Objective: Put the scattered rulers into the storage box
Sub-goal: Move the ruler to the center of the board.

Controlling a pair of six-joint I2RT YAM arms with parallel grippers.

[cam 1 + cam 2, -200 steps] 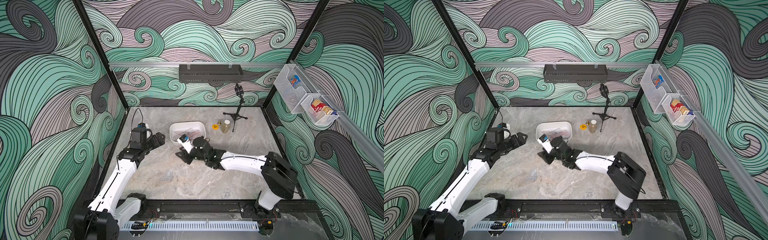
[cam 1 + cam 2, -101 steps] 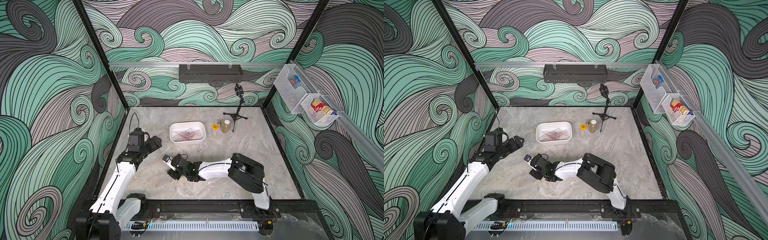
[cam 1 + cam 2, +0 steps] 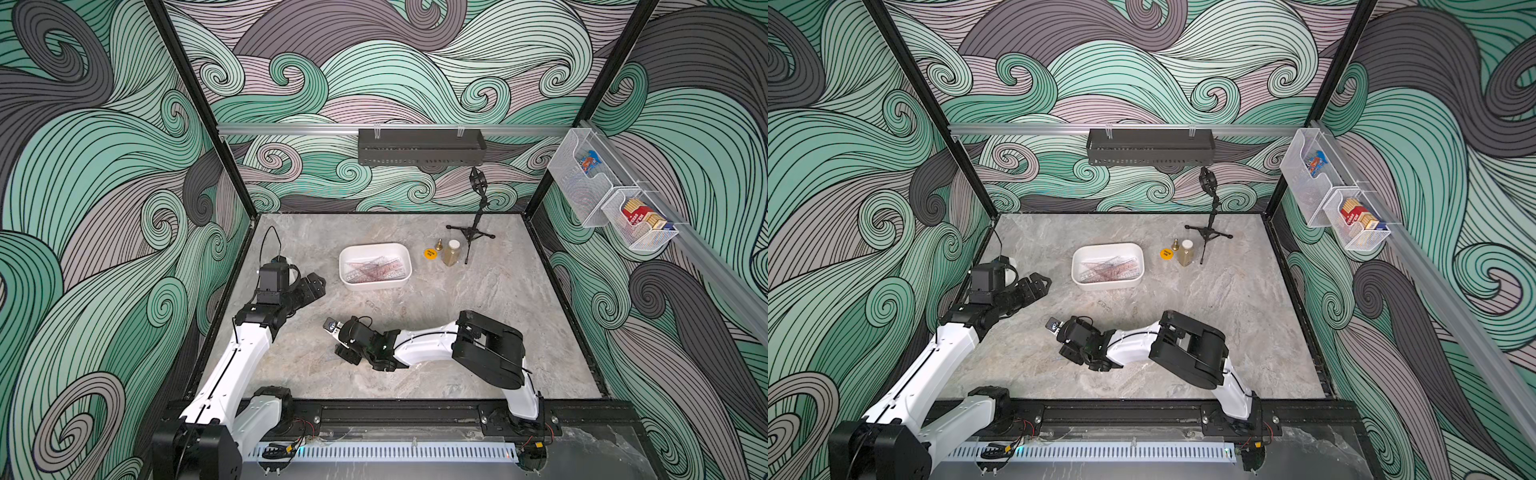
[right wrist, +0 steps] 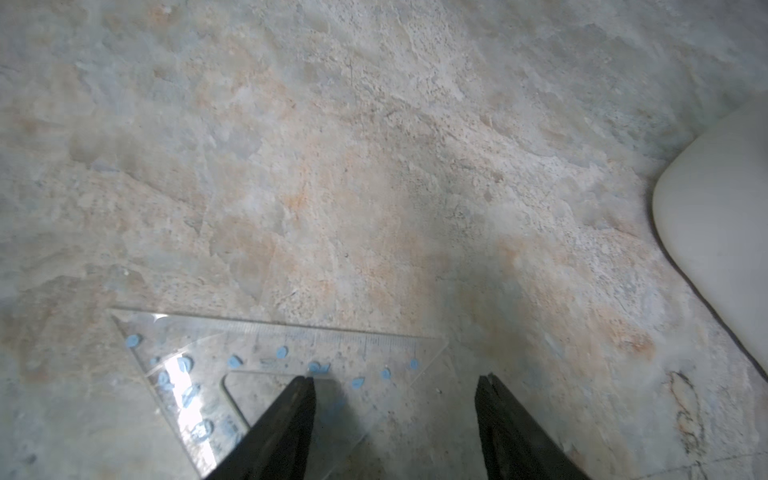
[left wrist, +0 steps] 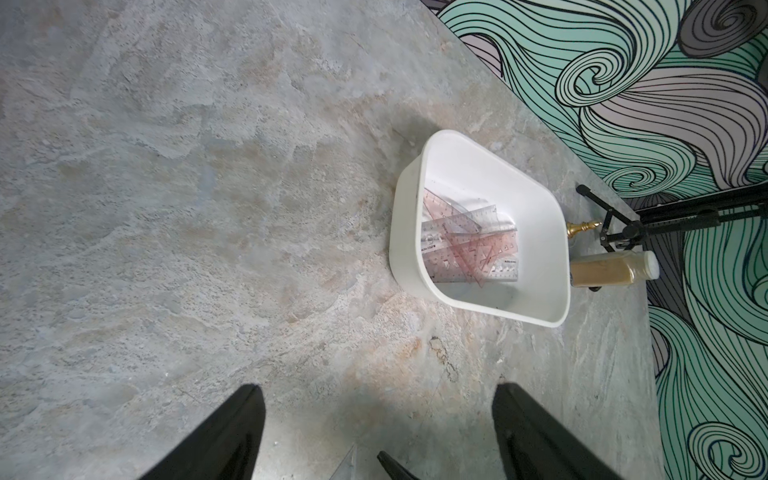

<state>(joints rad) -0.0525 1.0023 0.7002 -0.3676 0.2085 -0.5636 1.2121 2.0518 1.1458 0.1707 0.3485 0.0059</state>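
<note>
Left claw [image 5: 378, 388] and right claw [image 4: 395, 384] both stand with jaws apart.

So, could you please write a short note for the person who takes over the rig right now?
Left gripper: open, empty, above the table beside the storage box.
Right gripper: open, low over a clear triangle lying flat on the table, not gripped.
Done: several rulers lie in the box.
Left: grip that triangle and put it in the box.
</note>
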